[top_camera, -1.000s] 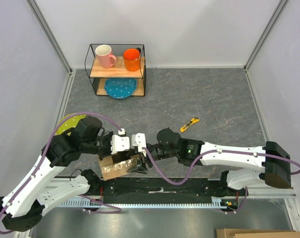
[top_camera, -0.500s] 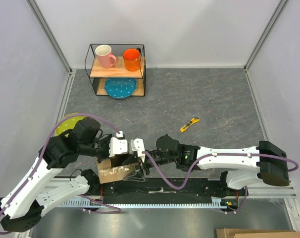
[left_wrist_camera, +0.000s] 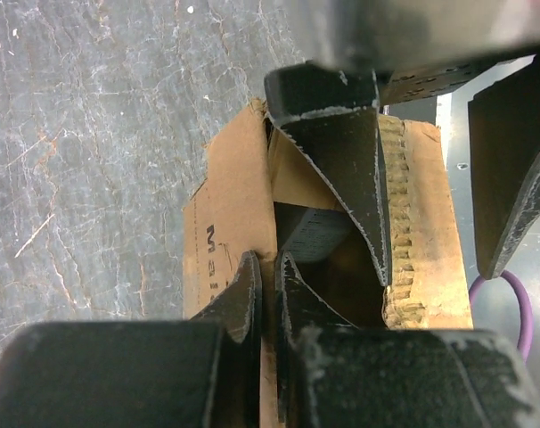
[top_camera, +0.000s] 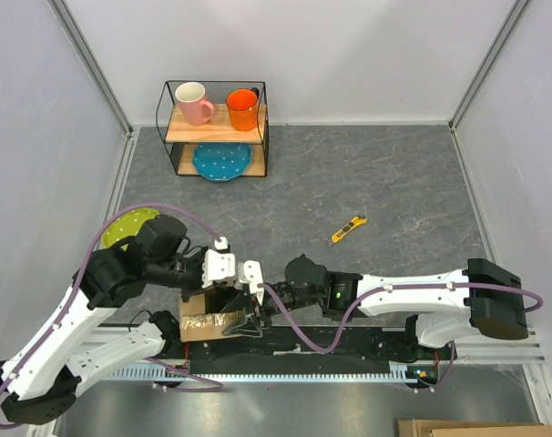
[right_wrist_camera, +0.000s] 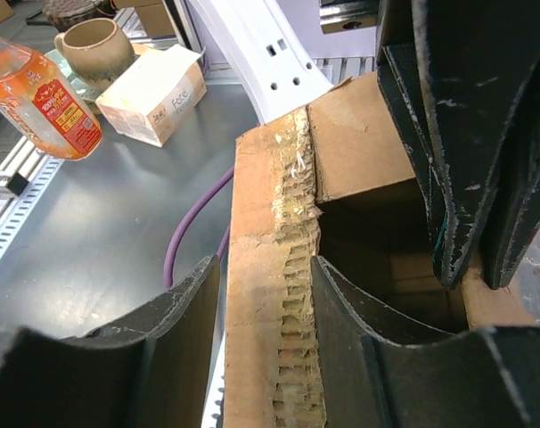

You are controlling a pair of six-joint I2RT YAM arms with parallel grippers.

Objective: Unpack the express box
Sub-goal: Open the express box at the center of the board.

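The express box (top_camera: 203, 324) is a brown carton with its top open, at the table's front edge between my two arms. In the left wrist view my left gripper (left_wrist_camera: 268, 264) is pinched shut on the box's (left_wrist_camera: 239, 192) near wall, one finger outside and one inside. In the right wrist view my right gripper (right_wrist_camera: 265, 267) straddles the torn corrugated wall (right_wrist_camera: 272, 303), still closing on it. In the top view the left gripper (top_camera: 225, 291) and right gripper (top_camera: 255, 305) meet over the box. A dark item (left_wrist_camera: 310, 234) lies inside it.
A yellow utility knife (top_camera: 349, 228) lies at mid table. A wire rack (top_camera: 216, 127) at the back holds a pink mug (top_camera: 193, 101), an orange mug (top_camera: 242, 107) and a blue plate (top_camera: 221, 161). A green plate (top_camera: 128, 226) lies at the left. A black rail (top_camera: 303, 344) borders the front.
Both grippers and the box have moved toward the table's front edge. The box now sits more squarely under the left gripper.
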